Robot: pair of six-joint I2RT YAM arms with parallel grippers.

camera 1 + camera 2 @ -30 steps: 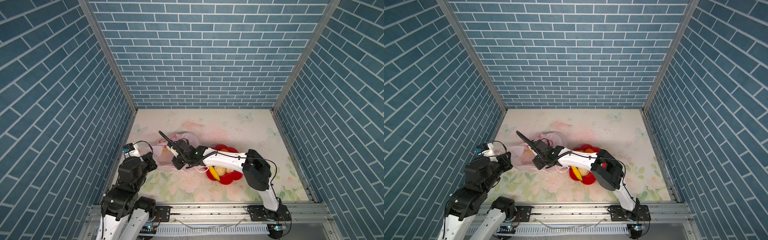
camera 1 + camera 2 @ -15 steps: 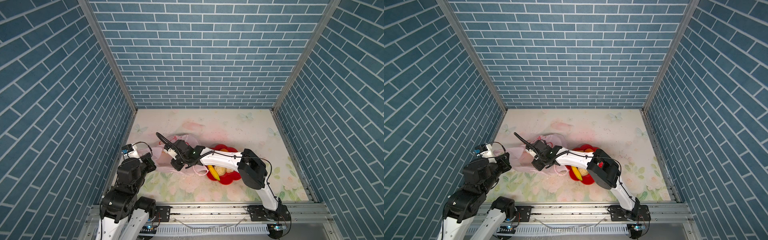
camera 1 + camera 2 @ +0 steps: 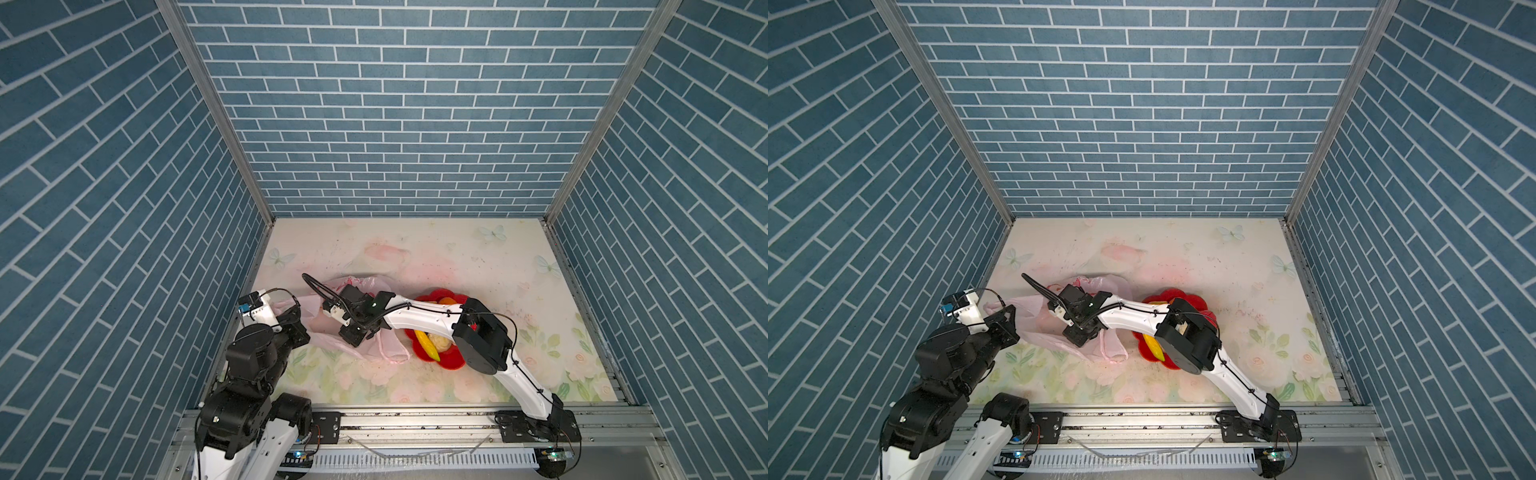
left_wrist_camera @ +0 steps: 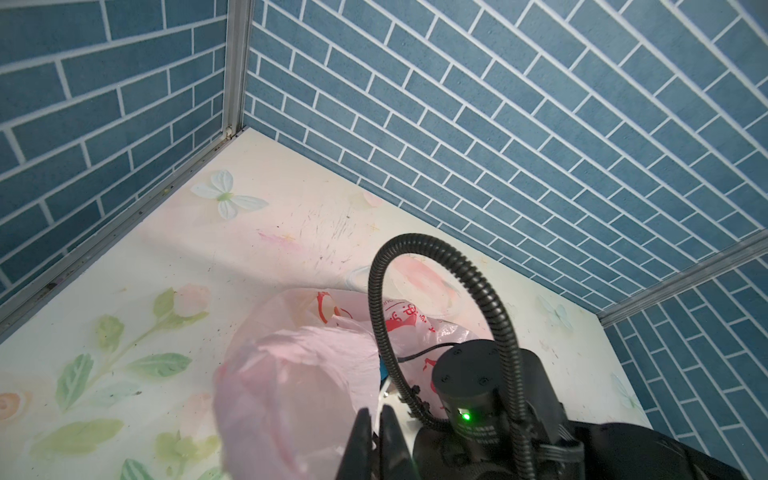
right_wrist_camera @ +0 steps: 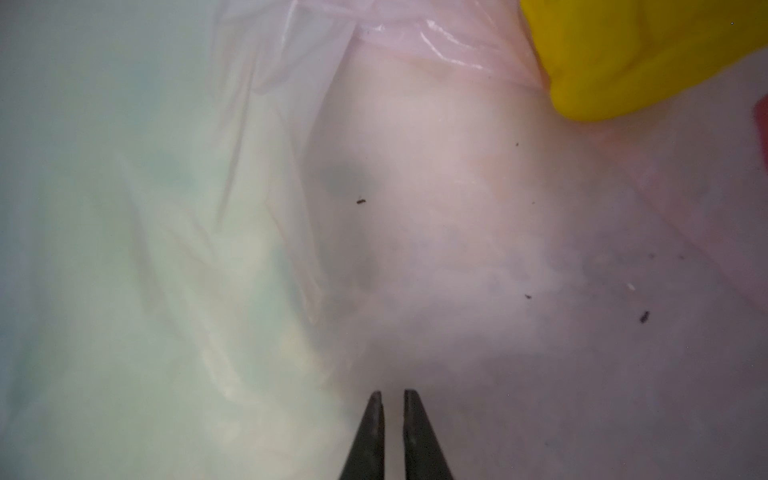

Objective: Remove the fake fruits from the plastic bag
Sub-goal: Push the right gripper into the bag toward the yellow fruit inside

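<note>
As one bag sags, one banana shows.

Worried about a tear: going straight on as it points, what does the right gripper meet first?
Likely the plastic bag's pink film ahead of the right gripper; the yellow fruit sits off that line. Depth is unclear.

One plastic bag; one red flower-shaped bowl; two robot arms; four fake fruits can be counted: one banana, one cream bumpy fruit and one orange fruit in the bowl, which an arm partly hides; one yellow fruit against the bag's film in the right wrist view.
</note>
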